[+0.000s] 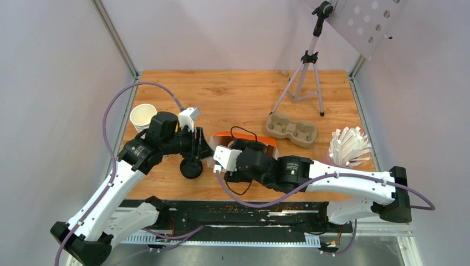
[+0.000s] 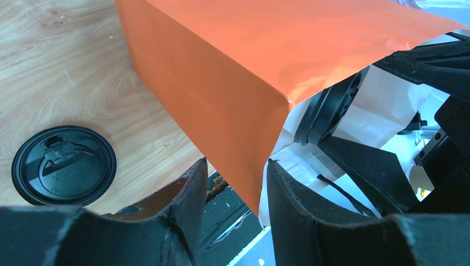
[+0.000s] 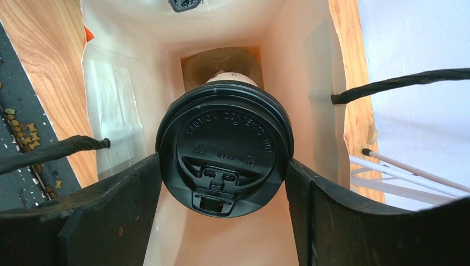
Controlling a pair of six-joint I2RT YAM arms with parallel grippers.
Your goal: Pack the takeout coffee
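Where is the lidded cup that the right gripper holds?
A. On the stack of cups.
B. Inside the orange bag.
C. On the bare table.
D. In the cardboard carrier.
B: in the right wrist view the lidded cup sits between the fingers of the right gripper, with the walls of the orange bag on every side.

The coffee cup (image 3: 224, 149) is inside the open bag (image 3: 310, 83) at the middle of the table (image 1: 233, 88), and a loose lid (image 2: 64, 165) lies on the table just left of the bag. A stack of cups (image 1: 143, 117) stands at the left edge. A cup carrier (image 1: 291, 129) lies right of the bag with a tripod (image 1: 304, 72) behind it, and a bundle of sticks (image 1: 348, 147) stands at the right edge.
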